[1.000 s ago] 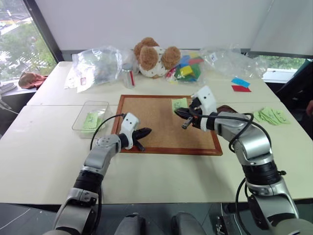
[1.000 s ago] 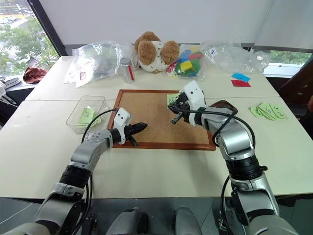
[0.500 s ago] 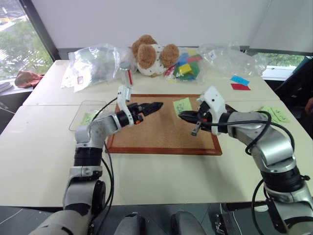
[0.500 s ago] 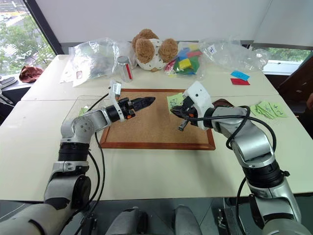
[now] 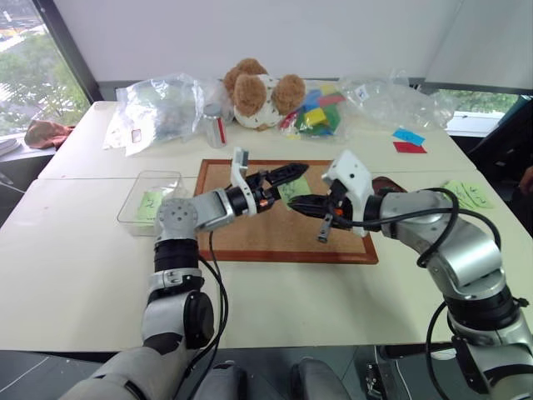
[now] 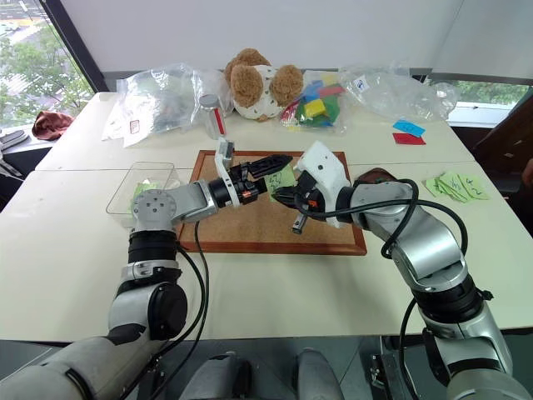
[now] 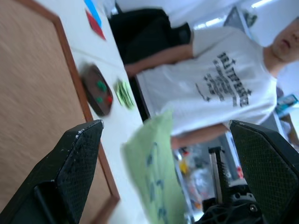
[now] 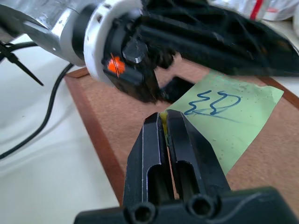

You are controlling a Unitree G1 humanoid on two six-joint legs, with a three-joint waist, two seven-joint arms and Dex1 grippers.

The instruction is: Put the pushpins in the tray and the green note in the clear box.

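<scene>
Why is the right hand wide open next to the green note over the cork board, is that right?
Not quite. The right hand is shut, not wide open; the right wrist view shows its two fingers pressed together at the edge of the green note, over the cork board. The rest is right.

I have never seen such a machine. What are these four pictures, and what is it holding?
It is a humanoid robot with two arms, each ending in a two-fingered gripper. Two pictures come from its head, looking down over a table; two come from cameras on its wrists. On the table lie a cork board, a clear box, a small brown tray and a teddy bear. The right gripper pinches the green note; the left gripper stands open around it.
</scene>
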